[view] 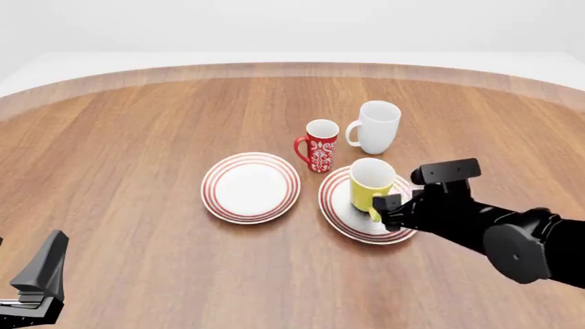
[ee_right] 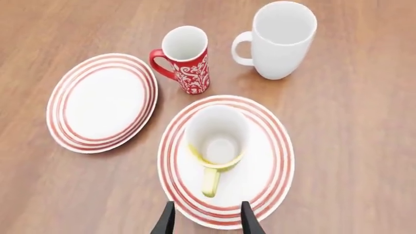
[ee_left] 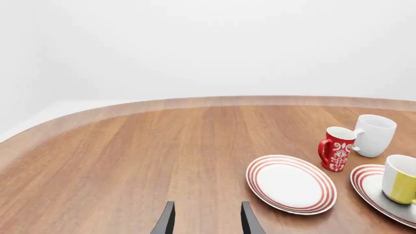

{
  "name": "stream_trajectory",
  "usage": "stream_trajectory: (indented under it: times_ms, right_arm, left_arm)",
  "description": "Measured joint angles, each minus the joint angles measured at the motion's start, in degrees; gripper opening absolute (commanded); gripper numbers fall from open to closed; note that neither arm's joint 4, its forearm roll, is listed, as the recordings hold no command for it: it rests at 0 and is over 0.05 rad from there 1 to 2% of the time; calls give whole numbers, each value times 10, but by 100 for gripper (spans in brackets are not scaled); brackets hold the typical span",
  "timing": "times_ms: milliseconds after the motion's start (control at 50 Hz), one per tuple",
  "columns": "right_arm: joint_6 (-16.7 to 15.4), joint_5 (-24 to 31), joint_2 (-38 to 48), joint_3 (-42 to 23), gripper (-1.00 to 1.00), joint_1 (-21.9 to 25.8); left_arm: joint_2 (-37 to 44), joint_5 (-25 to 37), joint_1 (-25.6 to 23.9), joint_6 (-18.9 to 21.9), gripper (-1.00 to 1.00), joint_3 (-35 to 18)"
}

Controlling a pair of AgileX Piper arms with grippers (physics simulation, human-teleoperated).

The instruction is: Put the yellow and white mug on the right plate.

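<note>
Front view: fixed, high on the arms' side, facing forward and down across the whole table (view: pixel 137 137). Left wrist view: low, behind the left gripper (ee_left: pixel 206 219), facing far ahead. Right wrist view: close above, behind the right gripper (ee_right: pixel 206 219), facing steeply down. Shared by all: the right plate (view: pixel 340 214) and yellow and white mug (view: pixel 369 185).

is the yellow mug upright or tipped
Upright: the yellow mug stands on the right plate, white inside facing up, handle out sideways.
</note>
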Motion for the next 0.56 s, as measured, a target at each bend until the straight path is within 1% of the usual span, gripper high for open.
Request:
stream_trajectory:
  times_ms: [300,560]
  right_arm:
    - [-6,75,-133,4,100,-3]
    - [-16,159,-240,-31,100,0]
  left_arm:
    - [0,0,0,0,100,0]
    - [0,0,0,0,100,0]
